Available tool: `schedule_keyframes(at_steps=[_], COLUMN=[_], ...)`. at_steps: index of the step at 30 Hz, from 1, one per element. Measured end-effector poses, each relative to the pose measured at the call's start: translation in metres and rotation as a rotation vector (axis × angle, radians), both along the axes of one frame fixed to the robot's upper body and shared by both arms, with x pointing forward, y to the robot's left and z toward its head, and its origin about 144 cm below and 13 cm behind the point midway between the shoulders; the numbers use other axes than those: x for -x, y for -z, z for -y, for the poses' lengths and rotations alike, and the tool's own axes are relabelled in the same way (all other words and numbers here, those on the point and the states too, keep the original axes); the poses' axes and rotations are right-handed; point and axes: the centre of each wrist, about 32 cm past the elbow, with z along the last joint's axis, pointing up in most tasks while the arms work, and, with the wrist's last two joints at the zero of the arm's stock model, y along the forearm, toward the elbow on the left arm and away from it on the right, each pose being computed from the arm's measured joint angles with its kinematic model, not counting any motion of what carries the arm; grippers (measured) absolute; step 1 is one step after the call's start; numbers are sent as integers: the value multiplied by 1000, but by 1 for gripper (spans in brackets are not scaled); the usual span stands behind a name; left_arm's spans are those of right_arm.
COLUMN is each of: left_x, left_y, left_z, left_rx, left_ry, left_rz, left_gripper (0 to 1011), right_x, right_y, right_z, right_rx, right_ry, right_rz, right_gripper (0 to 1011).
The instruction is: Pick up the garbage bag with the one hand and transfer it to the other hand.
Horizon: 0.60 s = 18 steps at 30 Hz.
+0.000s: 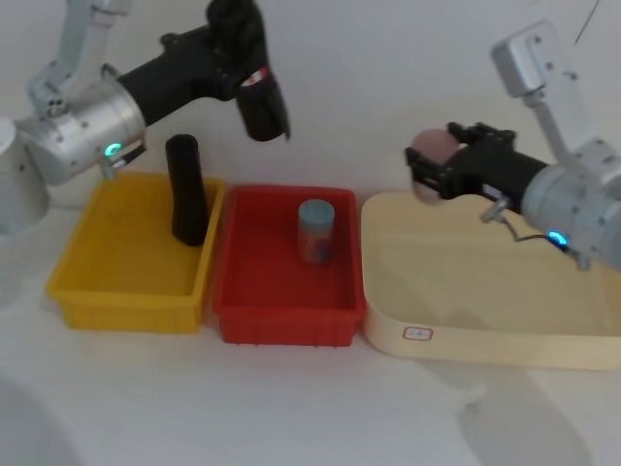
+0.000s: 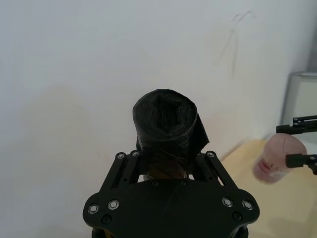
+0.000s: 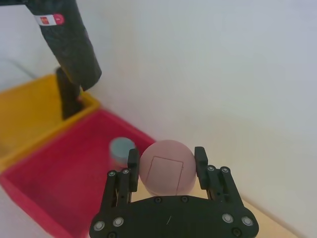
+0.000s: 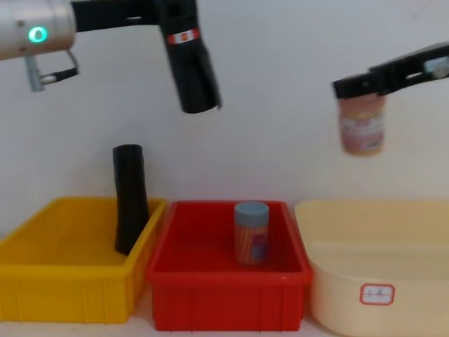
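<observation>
The garbage bag [image 1: 262, 102], a thick black roll with a red-and-white label band, hangs tilted in the air above the seam between the yellow and red bins. My left gripper [image 1: 238, 44], on the green-lit arm, is shut on its upper end. The same roll [image 4: 191, 70] shows high up in the chest view, and end-on [image 2: 166, 124] in the left wrist view. My right gripper [image 1: 434, 167], on the blue-lit arm, hovers over the cream tray's back left corner, shut on a pink jar [image 1: 430, 149]. The jar [image 3: 166, 168] sits between the fingers in the right wrist view.
A yellow bin [image 1: 126, 291] holds a taller plain black roll [image 1: 186, 189] standing upright at its right side. Beside it, a red bin [image 1: 281, 311] contains a blue-lidded can [image 1: 315, 230]. A cream tray [image 1: 466, 330] lies at the right.
</observation>
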Motion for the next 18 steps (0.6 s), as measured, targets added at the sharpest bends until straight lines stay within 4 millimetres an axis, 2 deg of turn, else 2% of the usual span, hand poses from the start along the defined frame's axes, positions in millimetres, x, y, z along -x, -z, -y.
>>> schedule_keyframes(at_steps=[6, 8, 12, 18], left_x=[-15, -23, -30, -46], left_y=[-3, -3, -1, 6], left_z=[23, 37, 50, 80], left_rx=[8, 13, 17, 27], left_ry=[79, 128, 176, 274], left_rz=[-3, -11, -23, -67], left_gripper=[379, 379, 379, 379], right_x=[18, 26, 33, 43], right_y=[-9, -12, -14, -13], right_z=[17, 25, 33, 46], right_rx=[27, 36, 39, 20], right_ry=[91, 140, 188, 268], right_rz=[19, 24, 25, 15], right_gripper=[646, 646, 646, 646])
